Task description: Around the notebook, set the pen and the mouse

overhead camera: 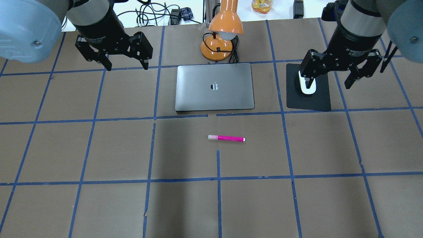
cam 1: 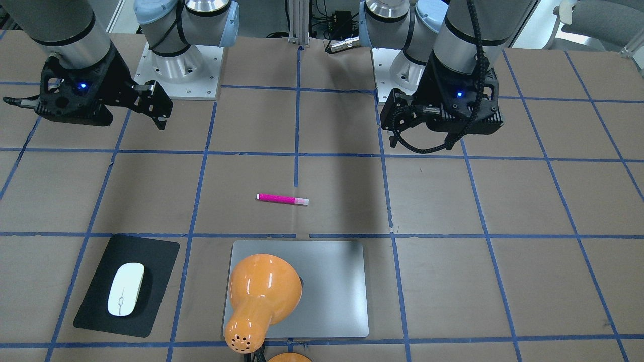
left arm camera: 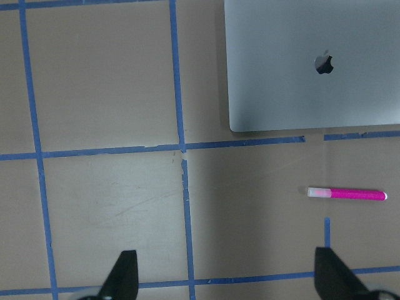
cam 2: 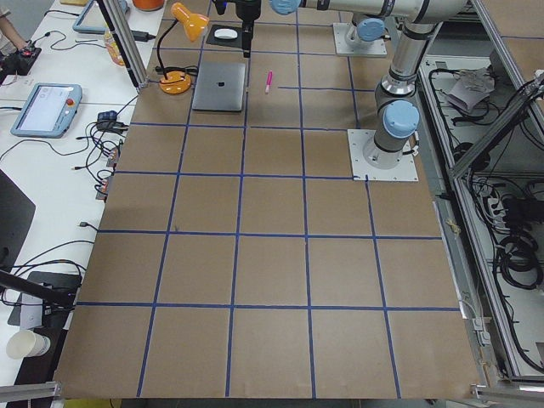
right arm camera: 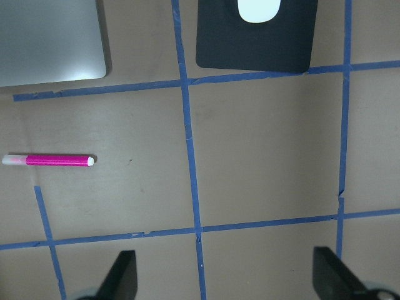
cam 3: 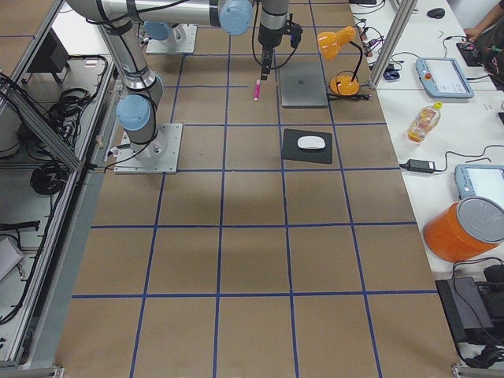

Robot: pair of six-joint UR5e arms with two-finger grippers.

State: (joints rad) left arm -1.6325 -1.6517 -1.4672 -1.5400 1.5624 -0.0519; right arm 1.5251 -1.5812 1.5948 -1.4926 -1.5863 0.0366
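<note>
Overhead exterior view: the left gripper (overhead camera: 127, 66) and the right gripper (overhead camera: 327, 85) hang above the table (overhead camera: 99, 148), both spread wide and holding nothing. The notebook (overhead camera: 214, 99) lies closed beside an orange lamp (overhead camera: 222, 29). The pen (overhead camera: 226, 138) lies apart from the notebook's robot-side edge, parallel to it. The mouse (cam 1: 126, 289) rests on a black pad (cam 1: 151, 261) at the notebook's right

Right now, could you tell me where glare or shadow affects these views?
Front-facing view: bright glare streaks on the orange lamp shade, which hides part of the notebook. Overhead view: a soft dark shadow lies on the table just left of the pen, and the pen itself is sharp. Side views: the pen is very small, with no detail.
</note>
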